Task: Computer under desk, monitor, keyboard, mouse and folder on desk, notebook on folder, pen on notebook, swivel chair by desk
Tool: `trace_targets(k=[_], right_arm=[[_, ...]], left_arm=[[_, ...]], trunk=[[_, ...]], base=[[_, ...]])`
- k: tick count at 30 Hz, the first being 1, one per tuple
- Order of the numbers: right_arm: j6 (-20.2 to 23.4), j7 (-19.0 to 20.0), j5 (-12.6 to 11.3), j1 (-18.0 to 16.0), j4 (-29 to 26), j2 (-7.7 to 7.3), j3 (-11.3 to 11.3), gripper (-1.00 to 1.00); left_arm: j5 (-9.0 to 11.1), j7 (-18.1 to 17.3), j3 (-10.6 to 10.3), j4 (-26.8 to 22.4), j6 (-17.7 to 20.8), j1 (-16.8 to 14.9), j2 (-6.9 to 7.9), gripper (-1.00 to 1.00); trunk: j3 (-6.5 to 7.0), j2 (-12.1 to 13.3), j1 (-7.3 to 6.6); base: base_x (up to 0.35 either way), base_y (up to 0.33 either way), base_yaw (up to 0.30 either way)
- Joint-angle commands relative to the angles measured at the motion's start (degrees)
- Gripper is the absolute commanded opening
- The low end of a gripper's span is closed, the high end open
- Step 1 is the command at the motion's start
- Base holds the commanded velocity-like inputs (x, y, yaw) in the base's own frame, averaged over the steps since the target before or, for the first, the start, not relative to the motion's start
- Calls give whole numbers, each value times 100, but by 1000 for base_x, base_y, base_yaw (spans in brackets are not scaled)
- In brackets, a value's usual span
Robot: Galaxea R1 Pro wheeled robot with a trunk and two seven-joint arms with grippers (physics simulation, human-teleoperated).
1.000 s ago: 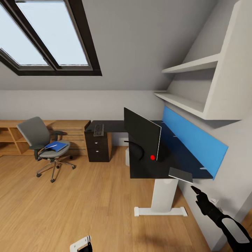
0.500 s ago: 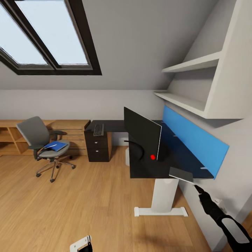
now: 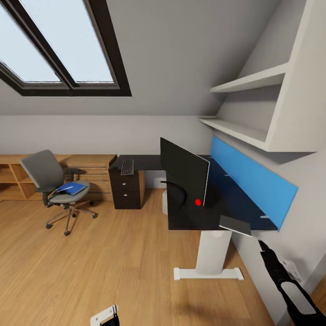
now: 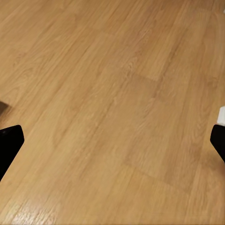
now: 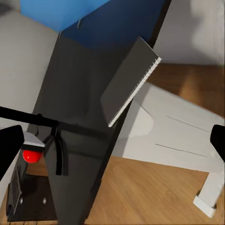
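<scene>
The long black desk [image 3: 190, 217] carries the wide black monitor [image 3: 183, 172] and, at its far end, the keyboard [image 3: 127, 166]. A thin grey notebook [image 3: 235, 225] overhangs the desk's near corner; in the right wrist view the notebook [image 5: 126, 84] juts past the desk edge [image 5: 79, 117]. The grey swivel chair [image 3: 43, 172] stands apart at the left with the blue folder [image 3: 73, 189] on its seat. My right gripper [image 3: 263, 246] hangs above desk height, to the near right of the notebook, open and empty [image 5: 112, 140]. My left gripper [image 4: 112, 145] is open over bare floor. I cannot make out the mouse.
A red dot [image 3: 198, 202] sits by the monitor's foot. A blue wall panel [image 3: 251, 181] backs the desk, with white shelves [image 3: 253, 83] above. Low wooden cabinets [image 3: 86, 165] line the far wall. The desk's white leg [image 3: 210, 256] stands on wide open wood floor [image 3: 113, 262].
My right arm has dropped lower and drawn back to the right, away from the notebook's corner. Everything else stands as before.
</scene>
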Motion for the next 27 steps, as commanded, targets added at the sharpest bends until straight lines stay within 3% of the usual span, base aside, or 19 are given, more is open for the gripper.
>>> trace_targets(k=[1,6,27], right_arm=[[-37,-26,-63,-5,6,1,5,100],[-111,-206,-78,-5,6,4,4,100],[-123,-327,-83,-12,6,1,4,100]], left_arm=[[60,27,-23,0,-41,-6,5,100],[64,27,-20,1,-41,-6,7,100],[91,-26,-2,-21,40,-6,28,100]], trunk=[[-28,-50,24],[-118,-251,134],[-495,-1093,595]], base=[[0,0,0],[0,0,0],[0,0,0]])
